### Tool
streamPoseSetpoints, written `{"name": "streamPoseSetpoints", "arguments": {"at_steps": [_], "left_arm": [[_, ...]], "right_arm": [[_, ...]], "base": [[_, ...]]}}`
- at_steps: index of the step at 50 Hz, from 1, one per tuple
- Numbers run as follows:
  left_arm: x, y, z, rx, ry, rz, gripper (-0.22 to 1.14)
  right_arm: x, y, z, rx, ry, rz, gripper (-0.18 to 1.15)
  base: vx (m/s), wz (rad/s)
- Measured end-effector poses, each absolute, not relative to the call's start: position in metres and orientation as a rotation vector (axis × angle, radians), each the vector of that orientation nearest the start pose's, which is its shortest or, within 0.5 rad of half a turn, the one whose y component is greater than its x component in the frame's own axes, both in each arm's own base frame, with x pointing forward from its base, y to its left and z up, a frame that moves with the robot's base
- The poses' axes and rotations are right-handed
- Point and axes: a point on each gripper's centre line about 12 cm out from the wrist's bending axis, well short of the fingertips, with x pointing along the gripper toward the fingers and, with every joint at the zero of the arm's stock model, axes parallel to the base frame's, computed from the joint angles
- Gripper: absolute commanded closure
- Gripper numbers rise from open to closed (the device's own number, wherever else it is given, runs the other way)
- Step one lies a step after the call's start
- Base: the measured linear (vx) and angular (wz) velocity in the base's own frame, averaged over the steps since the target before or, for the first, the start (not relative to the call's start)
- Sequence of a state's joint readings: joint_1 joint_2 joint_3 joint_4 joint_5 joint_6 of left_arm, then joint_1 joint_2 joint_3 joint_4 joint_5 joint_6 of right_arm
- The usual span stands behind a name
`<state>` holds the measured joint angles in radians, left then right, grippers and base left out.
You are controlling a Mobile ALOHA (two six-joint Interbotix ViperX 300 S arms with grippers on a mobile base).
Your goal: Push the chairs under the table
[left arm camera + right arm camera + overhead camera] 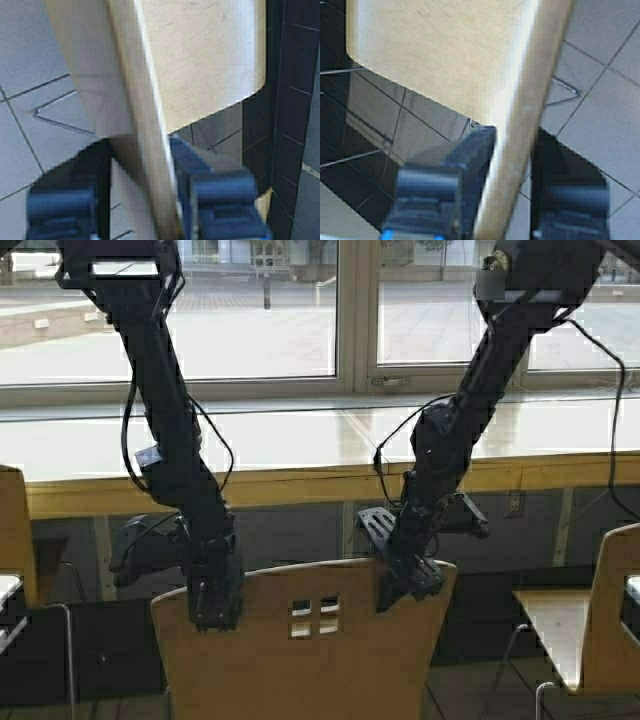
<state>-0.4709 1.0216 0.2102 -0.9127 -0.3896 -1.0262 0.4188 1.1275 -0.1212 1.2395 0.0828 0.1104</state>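
Observation:
A tan plywood chair (300,660) with square cutouts in its backrest stands in front of me, facing the long table (300,485). Its seat looks short of the table's edge. My left gripper (215,615) is still part open around the top edge of the backrest near its left corner. My right gripper (402,592) is closing on the same edge near the right corner. In the left wrist view the backrest edge (150,100) runs between the fingers of that gripper (142,146). The right wrist view shows the same edge (530,100) inside its gripper (515,132).
Two more tan chairs stand at the sides, one at the far left (12,530) and one at the right (605,620) with its seat turned inward. Windows (250,310) rise behind the table. Grey floor tiles (605,90) and thin metal legs (55,120) lie below.

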Motion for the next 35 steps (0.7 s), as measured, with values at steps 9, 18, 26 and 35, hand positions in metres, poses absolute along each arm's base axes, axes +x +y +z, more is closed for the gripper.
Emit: {"name": "streamPoseSetpoints", "arguments": {"at_steps": [9,18,26,35], "left_arm": [[0.417,-0.170,-0.144,-1.388,0.708,0.719,0.68],[0.415,-0.167,-0.145,-1.386,0.710,0.729,0.68],[0.412,-0.165,-0.146,-1.380,0.713,0.735,0.68],[0.408,-0.164,-0.144,-1.375,0.726,0.742,0.68]], "right_arm": [[0.467,0.219,-0.155,1.034,1.156,-0.309,0.78],[0.463,0.220,-0.158,1.037,1.180,-0.306,0.78],[0.459,0.220,-0.158,1.035,1.198,-0.306,0.78],[0.454,0.219,-0.156,1.035,1.213,-0.313,0.78]], "base": [[0.12,0.06],[0.16,0.03],[0.20,0.02],[0.21,0.03]]}}
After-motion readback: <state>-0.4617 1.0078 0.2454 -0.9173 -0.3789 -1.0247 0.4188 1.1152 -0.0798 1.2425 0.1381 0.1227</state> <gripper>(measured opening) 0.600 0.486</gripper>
